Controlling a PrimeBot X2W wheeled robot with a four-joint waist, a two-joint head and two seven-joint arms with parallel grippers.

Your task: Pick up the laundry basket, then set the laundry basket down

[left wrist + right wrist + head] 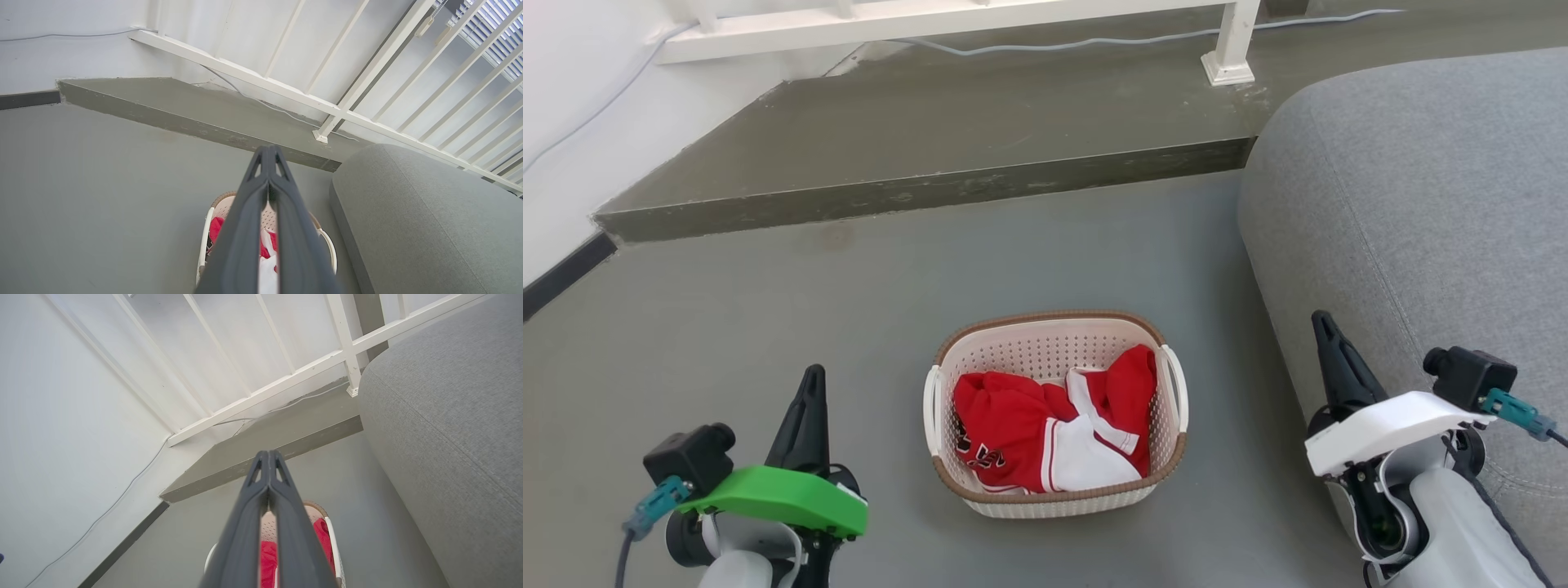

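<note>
At 8 o'clock in the head view, the left pincer is pointing toward 12 o'clock over the grey floor. Its 2 dark fingers are pressing together and gripping nothing. In the left wrist view the left pincer is showing its tips touching. It is sitting at 9 o'clock from the laundry basket, well apart from it.

The basket is standing upright on the floor at 6 o'clock in the head view and is holding crumpled red and white clothes. Its white loop handles are sitting at its 9 and 3 o'clock sides. At 12 o'clock from it, a raised grey step is carrying a white railing and a thin cable.

In both wrist views the basket is peeking out behind the fingers at 6 o'clock.

Between 2 and 3 o'clock from the basket, the right pincer is also closing tip to tip on nothing, as the right wrist view is showing. It is overlapping the edge of a grey sofa, which is sitting near the basket without touching it.
</note>
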